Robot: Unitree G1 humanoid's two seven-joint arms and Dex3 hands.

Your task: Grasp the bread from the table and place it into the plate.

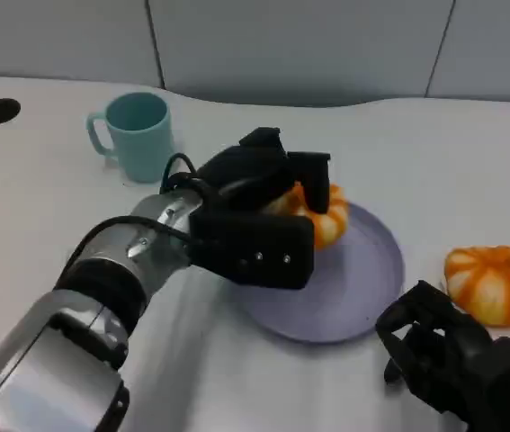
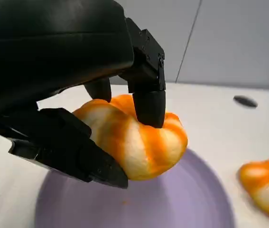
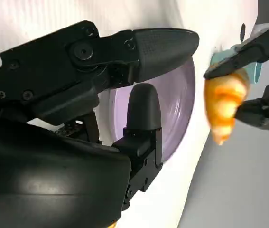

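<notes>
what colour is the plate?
Pale lilac-purple plate, plain; clearest in the head view.

Layout on the surface — plate in the middle

The plate lies centre; a bread hangs over its far-left rim, held in the left hand. A second bread lies right of the plate, the cup behind-left — the right hand sits near-right.

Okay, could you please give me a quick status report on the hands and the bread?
Left hand holds bread above the plate. Right hand shut, empty. Nothing in the way.
</notes>
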